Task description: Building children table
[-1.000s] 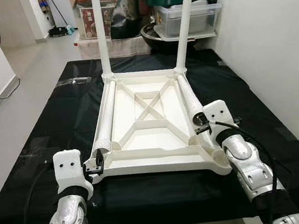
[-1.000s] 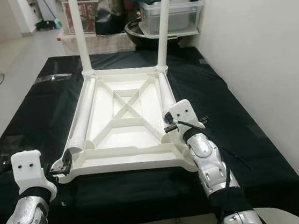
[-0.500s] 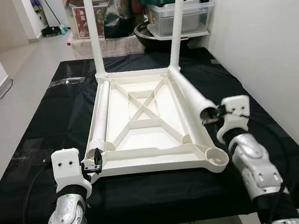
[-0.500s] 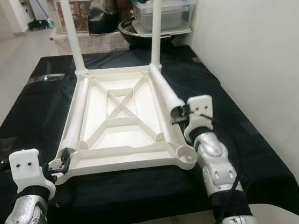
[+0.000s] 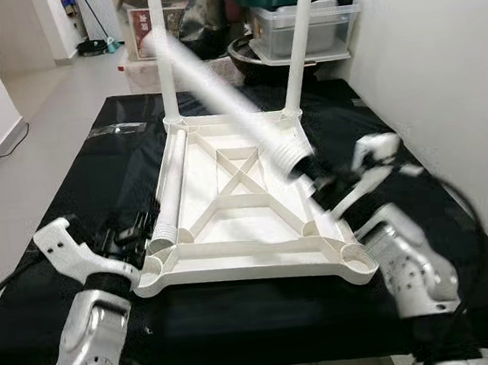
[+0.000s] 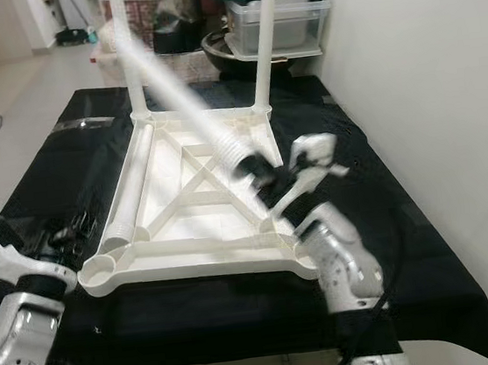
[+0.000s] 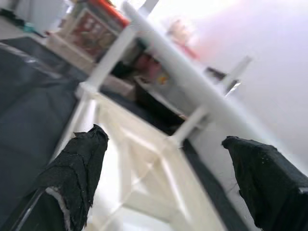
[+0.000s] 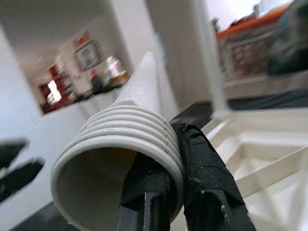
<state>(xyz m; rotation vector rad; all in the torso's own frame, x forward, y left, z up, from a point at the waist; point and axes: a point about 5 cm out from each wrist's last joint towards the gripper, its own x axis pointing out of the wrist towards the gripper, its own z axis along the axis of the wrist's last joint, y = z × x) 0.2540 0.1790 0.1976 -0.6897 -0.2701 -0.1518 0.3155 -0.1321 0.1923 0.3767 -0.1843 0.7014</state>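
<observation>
The right gripper (image 8: 166,192) pinches the ribbed end of a white leg tube (image 5: 217,97), raised slantwise over the upturned table frame (image 5: 240,227) on the black cloth (image 5: 111,176). The left gripper (image 7: 163,178), fingers spread and empty, hovers near the frame's near-left corner
</observation>
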